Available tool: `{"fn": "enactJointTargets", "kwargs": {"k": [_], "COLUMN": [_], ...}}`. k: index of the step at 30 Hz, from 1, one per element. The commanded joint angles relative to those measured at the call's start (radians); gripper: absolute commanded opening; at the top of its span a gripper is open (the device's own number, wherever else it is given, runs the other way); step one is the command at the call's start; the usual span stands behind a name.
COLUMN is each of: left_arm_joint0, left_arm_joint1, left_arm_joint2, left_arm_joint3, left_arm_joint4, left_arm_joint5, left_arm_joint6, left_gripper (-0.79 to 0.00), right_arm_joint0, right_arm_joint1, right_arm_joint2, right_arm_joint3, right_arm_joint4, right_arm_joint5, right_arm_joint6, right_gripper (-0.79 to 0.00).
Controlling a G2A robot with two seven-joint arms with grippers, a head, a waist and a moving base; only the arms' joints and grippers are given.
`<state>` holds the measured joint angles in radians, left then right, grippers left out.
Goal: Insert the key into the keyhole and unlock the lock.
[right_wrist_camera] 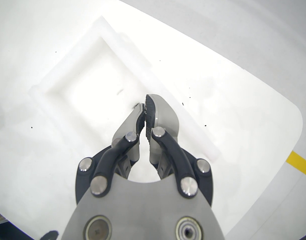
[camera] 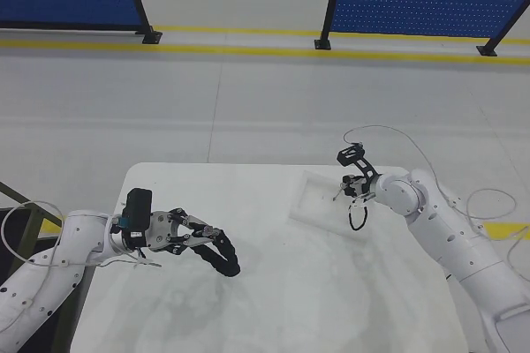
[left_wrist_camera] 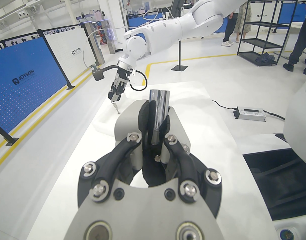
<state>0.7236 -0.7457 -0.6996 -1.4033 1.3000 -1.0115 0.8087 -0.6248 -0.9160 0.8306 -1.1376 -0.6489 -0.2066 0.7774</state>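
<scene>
My left gripper (left_wrist_camera: 155,119) is shut on the lock (left_wrist_camera: 158,108), a shiny chrome piece standing up between its black pads. In the top view this gripper (camera: 223,259) is over the table's left half. My right gripper (camera: 345,191) hangs over the white foam tray (camera: 311,205) at the table's far right. It is shut on a small silver key (left_wrist_camera: 116,108) that points down from its fingertips toward the tray. In the right wrist view the gripper (right_wrist_camera: 144,108) is closed, and only a dark sliver of the key (right_wrist_camera: 136,105) shows at its tip.
The white table (camera: 274,291) has rounded corners. The tray's raised rim (right_wrist_camera: 129,51) runs beside the right gripper. A grey power brick (left_wrist_camera: 249,113) with cable lies on the floor past the table. Blue barrier panels (camera: 424,16) stand far behind.
</scene>
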Motion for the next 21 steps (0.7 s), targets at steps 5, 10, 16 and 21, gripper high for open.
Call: {"fn": "enactJointTargets", "kwargs": {"k": [5,10,16,21], "left_arm_joint0": [0.0,0.0,0.0,0.0], "left_arm_joint1": [0.0,0.0,0.0,0.0], "left_arm_joint2": [0.0,0.0,0.0,0.0], "left_arm_joint3": [0.0,0.0,0.0,0.0], "left_arm_joint4": [0.0,0.0,0.0,0.0], "left_arm_joint5": [0.0,0.0,0.0,0.0], "left_arm_joint6": [0.0,0.0,0.0,0.0], "left_gripper": [-0.785,-0.785,-0.785,-0.785], "right_arm_joint0": [-0.01,-0.022,-0.014,-0.008], "right_arm_joint1": [-0.003,-0.01,-0.023,-0.024], "right_arm_joint2": [-0.005,-0.009,-0.01,0.021], "right_arm_joint3": [-0.02,-0.027,-0.017,-0.01], "right_arm_joint4": [-0.031,-0.044,-0.047,-0.009], "right_arm_joint5": [-0.045,-0.032,0.001,0.01], "right_arm_joint6": [0.017,0.026,0.039,0.056], "right_gripper": [-0.785,-0.785,-0.018,0.0]}}
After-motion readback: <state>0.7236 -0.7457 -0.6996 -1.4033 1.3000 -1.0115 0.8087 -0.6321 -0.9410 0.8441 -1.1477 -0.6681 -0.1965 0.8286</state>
